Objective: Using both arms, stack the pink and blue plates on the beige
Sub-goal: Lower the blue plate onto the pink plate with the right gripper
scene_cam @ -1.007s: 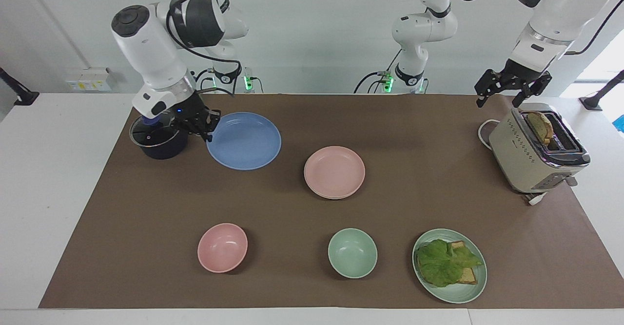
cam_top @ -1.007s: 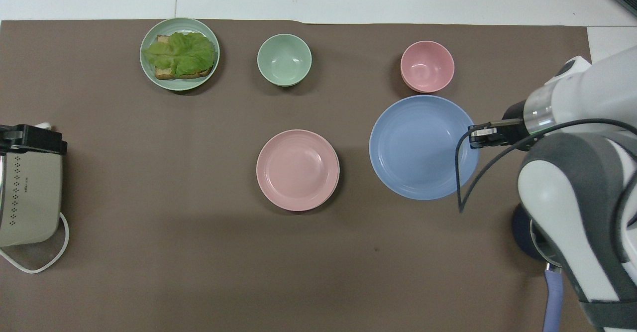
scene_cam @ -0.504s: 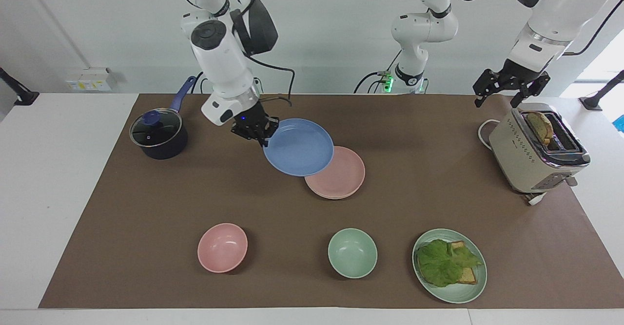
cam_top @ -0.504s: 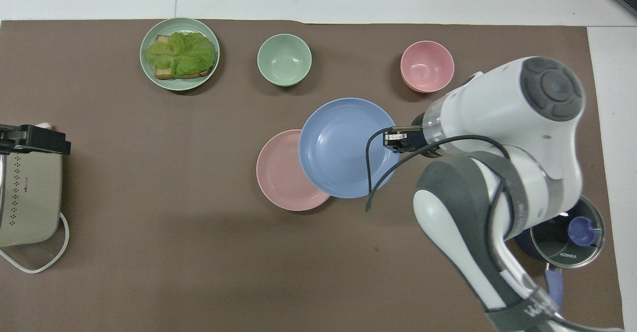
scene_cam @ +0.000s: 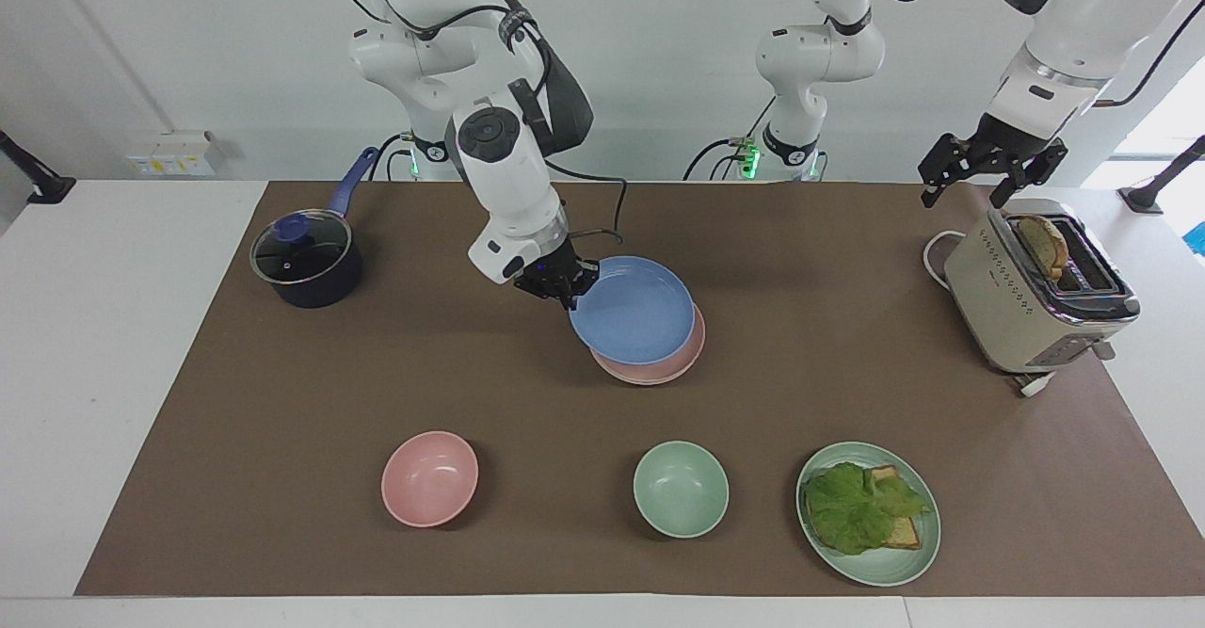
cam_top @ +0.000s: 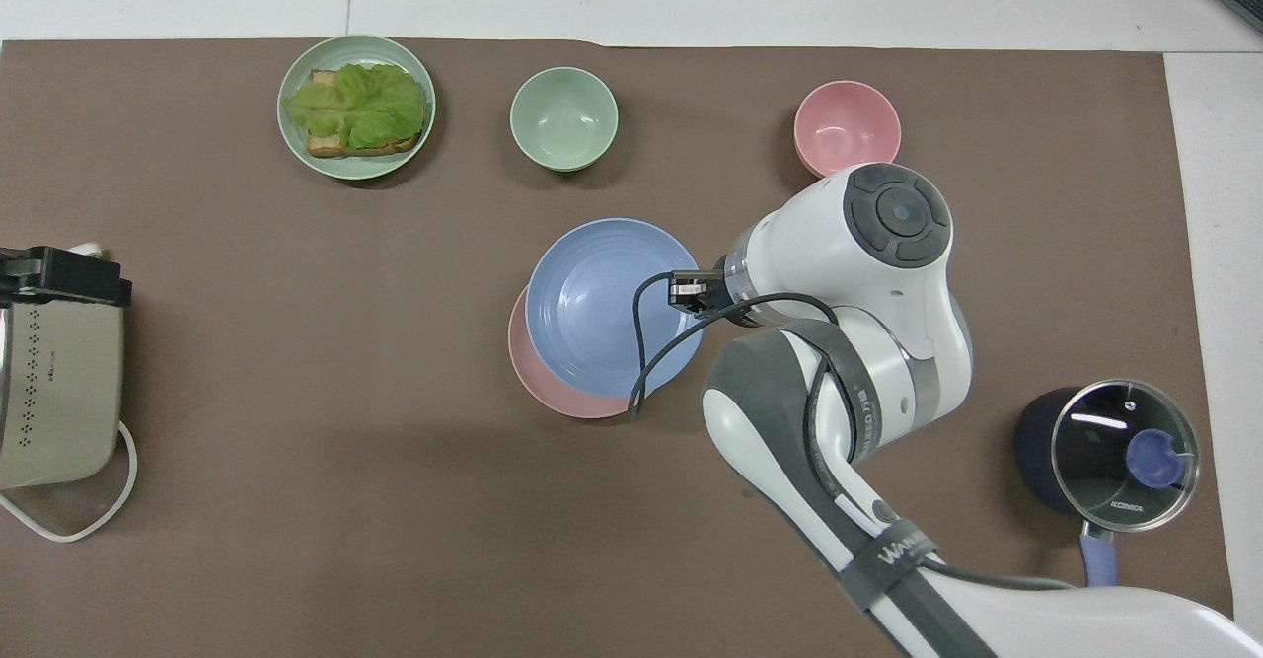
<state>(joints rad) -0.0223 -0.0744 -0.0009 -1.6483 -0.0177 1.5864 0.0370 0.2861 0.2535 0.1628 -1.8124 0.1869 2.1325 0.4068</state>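
Right gripper [scene_cam: 569, 297]: pinches the rim of the blue plate [scene_cam: 632, 311], fingers pressed together on its edge toward the right arm's end.
Blue plate: held tilted over the pink plate [scene_cam: 659, 367], covering most of it; whether the two touch cannot be told.
Pink plate: lies mid-table; a crescent of its rim shows under the blue one.
Beige plate: not visible under the pink plate.
Left gripper [scene_cam: 988, 176]: waits with fingers spread over the toaster [scene_cam: 1031, 294].
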